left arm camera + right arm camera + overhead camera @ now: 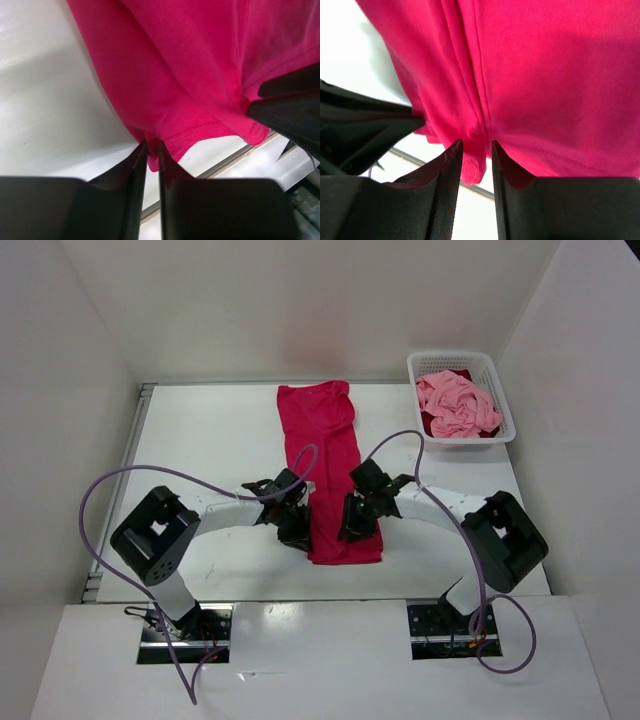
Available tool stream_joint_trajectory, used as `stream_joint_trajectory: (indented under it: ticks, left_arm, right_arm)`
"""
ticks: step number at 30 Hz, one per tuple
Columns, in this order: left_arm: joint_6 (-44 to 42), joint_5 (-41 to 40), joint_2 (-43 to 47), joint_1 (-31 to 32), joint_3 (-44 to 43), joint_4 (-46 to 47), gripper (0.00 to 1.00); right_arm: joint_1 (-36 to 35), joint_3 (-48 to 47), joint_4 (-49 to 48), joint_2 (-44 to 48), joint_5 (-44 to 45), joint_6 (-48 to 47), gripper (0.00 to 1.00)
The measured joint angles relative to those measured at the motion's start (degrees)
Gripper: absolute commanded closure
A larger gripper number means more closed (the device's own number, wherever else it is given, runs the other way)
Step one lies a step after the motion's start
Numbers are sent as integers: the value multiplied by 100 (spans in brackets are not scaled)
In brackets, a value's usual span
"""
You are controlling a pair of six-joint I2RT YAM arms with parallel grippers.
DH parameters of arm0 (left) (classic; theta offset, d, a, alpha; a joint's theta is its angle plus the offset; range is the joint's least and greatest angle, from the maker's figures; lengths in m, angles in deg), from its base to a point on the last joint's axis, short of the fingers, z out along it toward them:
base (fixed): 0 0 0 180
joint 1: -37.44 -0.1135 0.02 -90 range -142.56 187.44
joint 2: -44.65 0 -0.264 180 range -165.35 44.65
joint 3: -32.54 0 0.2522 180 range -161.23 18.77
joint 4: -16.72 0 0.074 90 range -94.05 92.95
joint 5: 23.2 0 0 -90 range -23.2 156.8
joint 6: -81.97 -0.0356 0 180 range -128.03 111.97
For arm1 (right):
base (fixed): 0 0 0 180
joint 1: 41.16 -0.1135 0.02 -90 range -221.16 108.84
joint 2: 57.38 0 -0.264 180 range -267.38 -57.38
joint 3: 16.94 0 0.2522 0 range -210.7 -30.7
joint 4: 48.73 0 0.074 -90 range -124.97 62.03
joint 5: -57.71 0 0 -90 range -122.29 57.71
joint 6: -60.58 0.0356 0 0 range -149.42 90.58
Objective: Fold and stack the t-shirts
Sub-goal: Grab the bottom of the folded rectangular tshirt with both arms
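Observation:
A bright magenta-red t-shirt (325,445) lies as a long narrow strip down the middle of the table. Its near hem reaches between the two arms. My left gripper (297,530) is at the hem's left corner. In the left wrist view the left gripper (152,146) is shut on a pinch of the shirt (200,60). My right gripper (352,528) is near the middle of the hem. In its wrist view the right gripper (476,142) is part open around a folded edge of the shirt (545,75). A light pink t-shirt (458,405) lies crumpled over a dark crimson one (428,425).
Both crumpled shirts sit in a white lattice basket (500,390) at the table's far right corner. White walls enclose the table on the left, back and right. A purple cable (110,490) loops over each arm.

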Motion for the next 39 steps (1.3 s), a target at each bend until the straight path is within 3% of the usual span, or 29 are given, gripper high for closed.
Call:
stream_joint_trajectory:
  ticks: [5, 8, 21, 22, 25, 28, 31, 34, 35, 36, 39]
  left_arm:
    - [0, -2, 2, 0, 0, 44, 96]
    - [9, -20, 125, 0, 37, 42, 99]
    - [382, -57, 1255, 0, 684, -2, 97]
    - [435, -59, 1342, 0, 750, -22, 97]
    - [549, -61, 1617, -37, 951, 11, 96]
    - [634, -50, 1845, -105, 1174, 24, 94]
    - [734, -52, 1963, -175, 1316, 31, 93]
    - [758, -50, 2070, -195, 1456, 55, 89]
    - [763, -48, 2103, -195, 1493, 61, 88]
    - [774, -48, 2138, -195, 1530, 74, 85]
    - [863, -46, 2214, -221, 1617, 98, 81]
  right_arm:
    - [0, 116, -9, 216, -149, 26, 69]
    - [0, 216, -15, 299, -273, 39, 72]
    - [0, 426, -282, 348, -914, 61, 68]
    - [0, 431, -293, 343, -944, 61, 77]
    - [0, 448, -356, 332, -1032, 44, 89]
    - [0, 452, -435, 308, -1075, 55, 96]
    - [0, 455, -505, 308, -1117, 66, 97]
    - [0, 455, -525, 308, -1152, 83, 83]
    - [0, 455, -525, 308, -1174, 81, 66]
    - [-7, 455, -525, 308, -1200, 96, 58]
    - [-81, 455, -546, 271, -1268, 59, 54]
